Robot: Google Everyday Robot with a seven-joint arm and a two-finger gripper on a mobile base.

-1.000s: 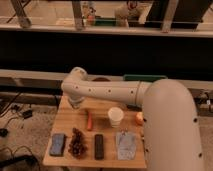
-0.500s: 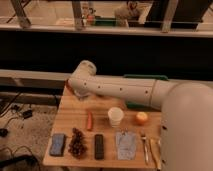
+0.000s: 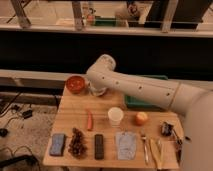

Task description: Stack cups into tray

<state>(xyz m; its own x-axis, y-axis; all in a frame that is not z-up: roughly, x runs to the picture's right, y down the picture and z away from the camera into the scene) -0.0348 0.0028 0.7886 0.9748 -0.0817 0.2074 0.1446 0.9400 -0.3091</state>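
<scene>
Gripper, shut, hangs beside bowl near back edge of table.

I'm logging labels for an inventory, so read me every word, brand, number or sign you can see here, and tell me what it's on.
No text can be read anywhere.
Dark bar: any label is too blurred to read.
White cup, green tray, and the end effector tucked under the arm beside the red-orange bowl: no markings show.

Wooden table with red-orange bowl, round orange fruit, blue sponge, dark bar, pale-blue cloth.
</scene>
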